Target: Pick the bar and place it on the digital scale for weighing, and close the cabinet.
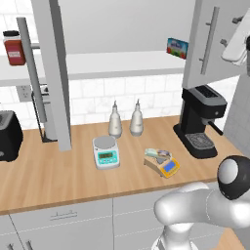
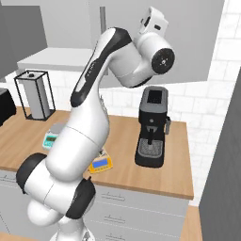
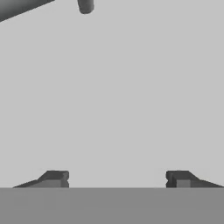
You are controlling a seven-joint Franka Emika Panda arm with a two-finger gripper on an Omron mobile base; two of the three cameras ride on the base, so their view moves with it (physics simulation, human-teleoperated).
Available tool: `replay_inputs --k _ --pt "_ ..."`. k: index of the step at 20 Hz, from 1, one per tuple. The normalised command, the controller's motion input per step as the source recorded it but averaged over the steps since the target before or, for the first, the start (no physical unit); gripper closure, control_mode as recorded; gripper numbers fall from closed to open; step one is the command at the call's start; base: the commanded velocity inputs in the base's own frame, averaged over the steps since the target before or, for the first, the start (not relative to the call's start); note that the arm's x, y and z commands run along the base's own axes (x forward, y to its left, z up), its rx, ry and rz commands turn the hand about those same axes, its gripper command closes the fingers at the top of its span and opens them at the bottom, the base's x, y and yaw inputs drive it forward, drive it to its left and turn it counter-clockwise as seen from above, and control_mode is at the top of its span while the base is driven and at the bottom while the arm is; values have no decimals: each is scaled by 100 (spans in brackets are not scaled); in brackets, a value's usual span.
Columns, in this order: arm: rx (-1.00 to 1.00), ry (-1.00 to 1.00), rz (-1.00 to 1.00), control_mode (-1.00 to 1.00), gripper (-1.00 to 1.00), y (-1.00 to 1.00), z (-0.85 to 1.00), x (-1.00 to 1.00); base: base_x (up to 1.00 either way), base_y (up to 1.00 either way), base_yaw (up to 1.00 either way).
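Up high, the gripper (image 3: 116, 179) faces a flat grey cabinet (image 1: 207, 41) door panel at close range; its two dark tips stand well apart with nothing between them, a stub of the silver handle showing at the top of the hand view. Both doors hang open, and the shelf (image 1: 112, 63) inside carries a red jar (image 1: 13, 48) at the left end and a blue multicoloured box (image 1: 177, 47) toward the right.

On the wooden counter (image 1: 58, 176) the bar (image 1: 155, 153) lies on the grey plate of the tan scale (image 1: 163, 163) (blue display facing the front edge). A white scale (image 1: 106, 152) with a round plate sits just to its left, plate bare. Two shakers (image 1: 126, 119) stand behind them by the tiled wall. A coffee machine (image 1: 201, 119) is at the right, a black toaster (image 1: 9, 135) at the far left.
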Motion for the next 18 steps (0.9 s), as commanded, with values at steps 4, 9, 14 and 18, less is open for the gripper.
replay_inputs --k 4,9,14,18 --pt "0 0 0 -100 -100 24 -81 96 0 0 0" --pt "0 4 0 -100 -100 14 -40 94 0 0 0" --pt "0 2 0 -100 -100 5 -25 78 0 0 0" --pt "0 0 0 -100 -100 0 -24 65 0 0 0"
